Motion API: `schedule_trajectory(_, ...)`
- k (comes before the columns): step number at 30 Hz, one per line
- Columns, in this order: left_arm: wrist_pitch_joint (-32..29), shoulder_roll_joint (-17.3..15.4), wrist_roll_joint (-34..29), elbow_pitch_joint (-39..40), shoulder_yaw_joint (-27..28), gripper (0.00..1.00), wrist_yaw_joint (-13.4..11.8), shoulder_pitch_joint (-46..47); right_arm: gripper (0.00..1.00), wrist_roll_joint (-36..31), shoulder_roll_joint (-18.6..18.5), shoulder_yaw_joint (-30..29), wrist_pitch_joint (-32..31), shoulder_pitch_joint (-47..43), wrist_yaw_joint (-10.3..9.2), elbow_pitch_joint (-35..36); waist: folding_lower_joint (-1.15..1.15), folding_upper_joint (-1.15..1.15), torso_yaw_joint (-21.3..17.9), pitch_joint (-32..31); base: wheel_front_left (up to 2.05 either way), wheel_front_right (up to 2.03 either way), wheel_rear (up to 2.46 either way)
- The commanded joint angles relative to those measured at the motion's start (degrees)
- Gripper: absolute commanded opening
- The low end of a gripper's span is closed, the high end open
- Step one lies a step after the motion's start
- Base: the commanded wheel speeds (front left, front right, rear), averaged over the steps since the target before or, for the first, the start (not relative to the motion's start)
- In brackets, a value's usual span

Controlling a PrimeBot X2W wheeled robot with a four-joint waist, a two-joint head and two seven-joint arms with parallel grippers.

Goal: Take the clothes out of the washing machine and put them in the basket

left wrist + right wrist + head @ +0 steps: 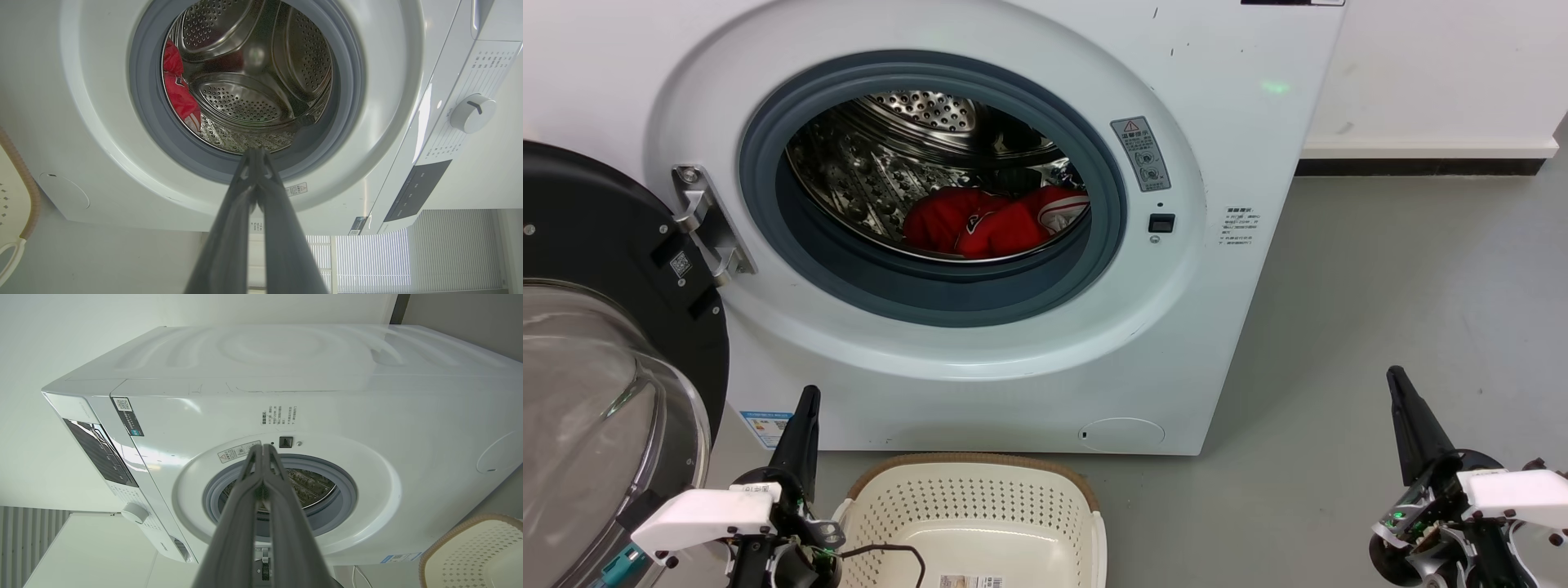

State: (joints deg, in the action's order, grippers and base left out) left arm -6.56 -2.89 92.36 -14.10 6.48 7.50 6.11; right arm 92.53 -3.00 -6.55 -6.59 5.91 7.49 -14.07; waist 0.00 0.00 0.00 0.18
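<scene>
Clothes (980, 224) lie inside the washing machine (1225, 122); basket (977, 505) stands before it.

The grey floor (1380, 310) carried two things. The washing machine (1241, 122) stood on it ahead of both grippers, its white front facing them, nearer the left gripper (809, 396) than the right gripper (1395, 377). The basket (972, 464) sat on the floor close before the machine's base, just to the right of the left gripper and well to the left of the right gripper. Whether basket and machine touched could not be told. A stretch of floor ran ahead of the right gripper, beside the machine, up to the dark skirting (1421, 167).
</scene>
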Motion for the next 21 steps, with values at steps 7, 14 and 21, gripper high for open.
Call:
schedule_trajectory(7,-0.1,0.0,0.1,0.0,0.1,0.0,0.1,0.4,0.0,-0.2,0.2,0.0,0.0,0.7,0.0,-0.1,0.0,0.0,0.0,0.0,0.0,0.0,0.0)
schedule_trajectory(14,-0.1,0.0,0.1,0.0,0.1,0.0,0.1,0.4,0.0,-0.3,0.2,0.0,0.0,0.7,0.0,-0.1,0.0,0.0,0.0,0.0,0.0,0.0,0.0)
schedule_trajectory(21,0.0,0.0,0.0,-0.7,-0.1,1.0,0.0,-0.4,1.0,0.0,0.0,0.0,0.0,-0.4,0.0,-0.7,0.0,0.0,0.0,0.0,0.0,0.0,0.0)
